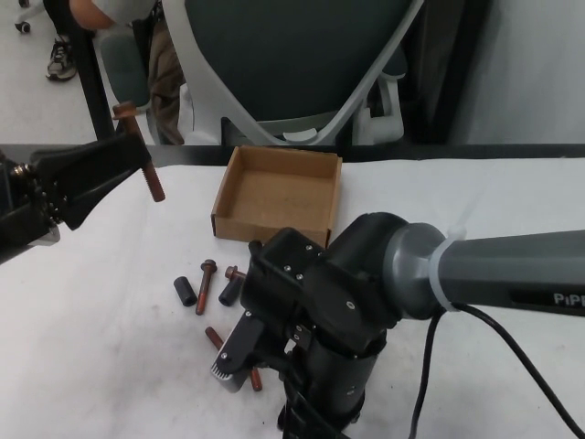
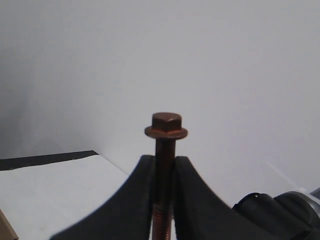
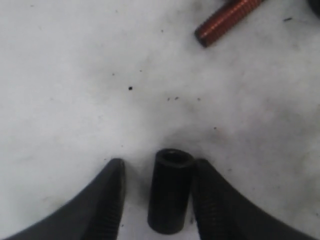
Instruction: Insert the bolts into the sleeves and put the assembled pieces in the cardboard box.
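Observation:
My left gripper point(image 2: 163, 172) is shut on a copper bolt point(image 2: 165, 131), held head-up above the bench at the left point(image 1: 146, 169). My right gripper point(image 3: 159, 167) is down on the white bench, open, with a black sleeve point(image 3: 170, 197) lying between its fingers; one finger point(image 3: 215, 205) touches it and the other point(image 3: 105, 205) stands a little apart. The threaded end of another bolt point(image 3: 225, 20) lies just beyond. The cardboard box point(image 1: 228, 197) sits open at the back middle. Loose on the bench are two sleeves point(image 1: 186, 291) point(image 1: 229, 291) and a bolt point(image 1: 206, 285).
The right arm's bulky wrist point(image 1: 347, 302) hides much of the near bench. More bolts point(image 1: 213, 337) lie beside it. An office chair point(image 1: 302, 55) and a person's legs stand beyond the far edge. White bench surface point(image 1: 82, 338) spreads to the left.

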`<action>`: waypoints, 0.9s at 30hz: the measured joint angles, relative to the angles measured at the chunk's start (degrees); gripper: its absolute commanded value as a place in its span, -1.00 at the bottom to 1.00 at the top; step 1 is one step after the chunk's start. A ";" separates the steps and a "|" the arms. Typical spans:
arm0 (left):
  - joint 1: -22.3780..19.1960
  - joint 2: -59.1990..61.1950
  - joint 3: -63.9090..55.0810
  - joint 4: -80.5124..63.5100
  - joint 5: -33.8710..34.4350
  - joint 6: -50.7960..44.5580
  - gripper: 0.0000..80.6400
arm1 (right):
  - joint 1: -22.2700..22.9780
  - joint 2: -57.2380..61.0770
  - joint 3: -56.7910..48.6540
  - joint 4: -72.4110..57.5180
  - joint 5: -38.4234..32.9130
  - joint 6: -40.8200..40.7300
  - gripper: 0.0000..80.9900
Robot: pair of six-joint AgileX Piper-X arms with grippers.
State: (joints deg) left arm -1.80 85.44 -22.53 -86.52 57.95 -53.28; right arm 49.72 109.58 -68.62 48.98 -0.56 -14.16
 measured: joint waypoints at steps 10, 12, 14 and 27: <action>3.14 0.00 0.00 0.00 0.39 0.00 -0.98 | -0.02 -0.02 -0.04 0.26 1.76 -0.27 -0.99; 3.34 0.00 0.00 0.00 0.39 0.33 -0.98 | -0.02 -0.02 -0.04 0.03 1.96 -0.31 -0.99; 3.31 0.00 0.00 0.00 0.67 1.30 -0.98 | -0.02 -1.65 2.39 -3.33 1.93 -0.39 -0.99; 0.91 0.00 0.00 0.46 8.58 10.04 -0.98 | 0.08 -19.62 28.92 -34.45 1.23 3.43 -0.99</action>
State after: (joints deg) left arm -0.89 85.44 -22.53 -86.07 66.53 -43.24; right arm 49.81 89.96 -39.70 14.53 0.67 -10.74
